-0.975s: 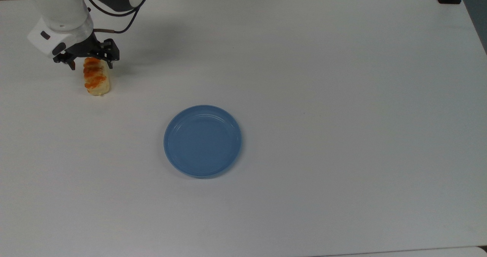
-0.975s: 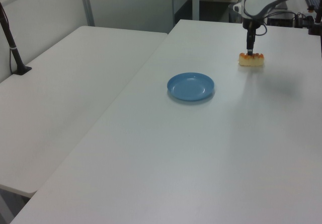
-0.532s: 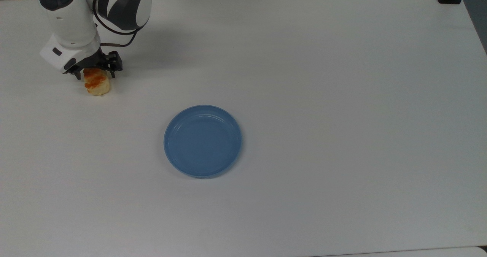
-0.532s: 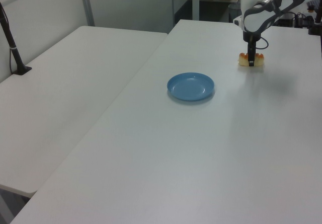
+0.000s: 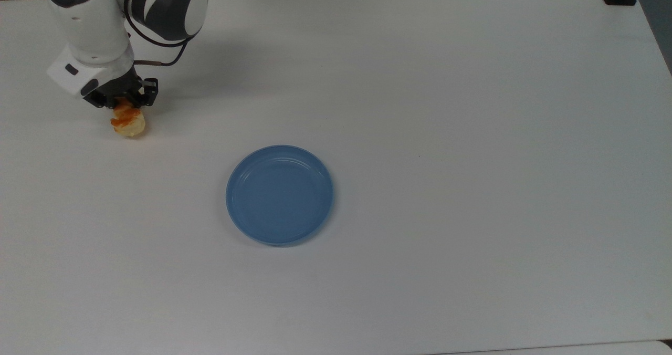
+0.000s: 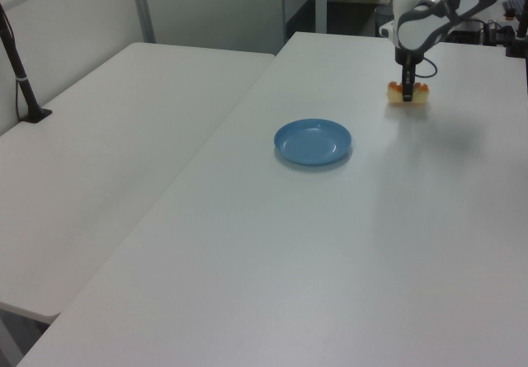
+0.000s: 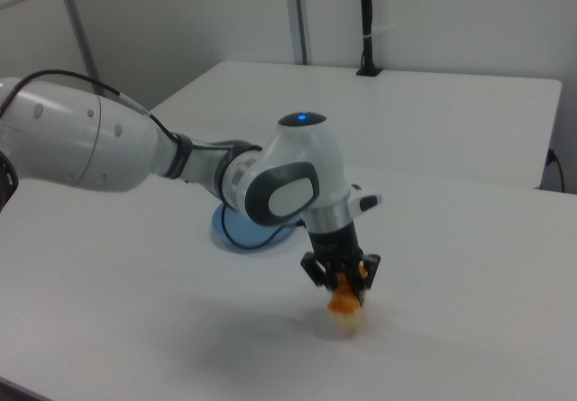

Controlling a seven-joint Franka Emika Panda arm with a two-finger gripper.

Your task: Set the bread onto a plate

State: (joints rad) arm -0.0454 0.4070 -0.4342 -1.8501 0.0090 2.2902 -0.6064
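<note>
Gripping the bread (image 5: 127, 123), the gripper (image 5: 122, 102) has its two fingers closed on the roll's orange-glazed top, one on either side, near the far-left corner of the tabletop (image 5: 446, 108) in the top view. Seen in the left view, the bread (image 6: 408, 95) lies level across the fingers, with pale ends projecting to both sides of the gripper (image 6: 407, 96). Whether its underside touches the tabletop or hangs just above it cannot be told. In the right view the gripper (image 7: 343, 279) points straight down from the white arm (image 7: 108, 144), with the bread (image 7: 344, 309) directly beneath it over a soft shadow. The plate (image 5: 280, 195), round and light blue, sits flat near the middle of the tabletop, well apart from the bread and towards the near edge in the top view. In the right view the plate (image 7: 236, 230) is partly hidden behind the arm.
</note>
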